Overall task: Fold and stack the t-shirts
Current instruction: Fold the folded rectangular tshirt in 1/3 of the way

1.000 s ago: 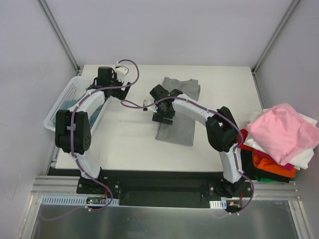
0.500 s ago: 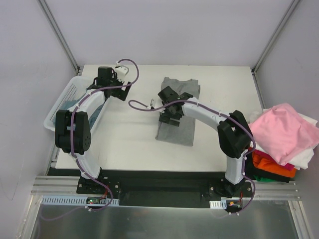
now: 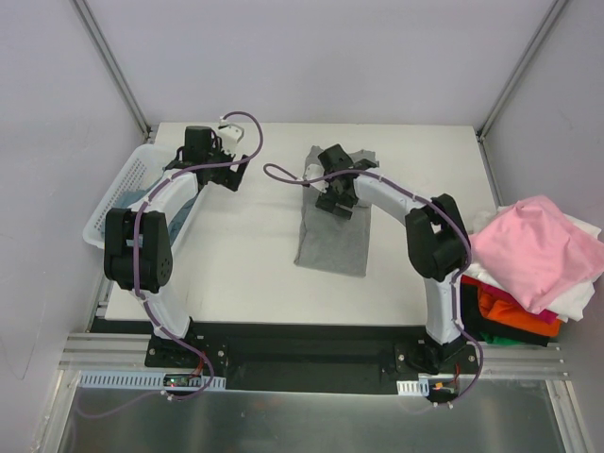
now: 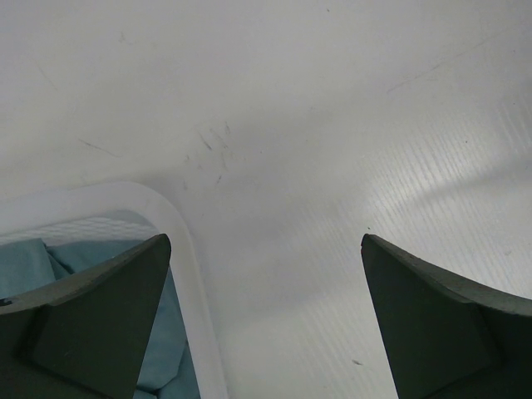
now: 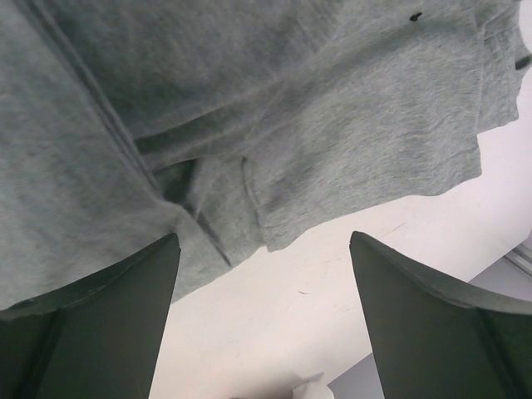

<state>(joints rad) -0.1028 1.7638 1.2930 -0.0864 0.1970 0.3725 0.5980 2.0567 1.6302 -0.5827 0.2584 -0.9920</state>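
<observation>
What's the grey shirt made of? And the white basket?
The grey t-shirt looks like soft knit cloth, matte and speckled, with floppy folds and stitched hems. The white basket looks like hard, smooth plastic, judging by its slatted walls.

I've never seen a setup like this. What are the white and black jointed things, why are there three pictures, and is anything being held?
These are two robot arms, a left arm and a right arm, bolted at the near edge of a white table. The wide picture looks down from above. The other two come from a small camera on each wrist, so the dark wedges at the bottom are that arm's own fingers.

The left gripper stands open over bare table, beside the corner of a white basket with a blue-teal t-shirt inside. The right gripper is open too, above the far end of a grey t-shirt lying partly folded mid-table. Neither holds anything.

At the right edge lies a pile of t-shirts with a pink one on top.
</observation>
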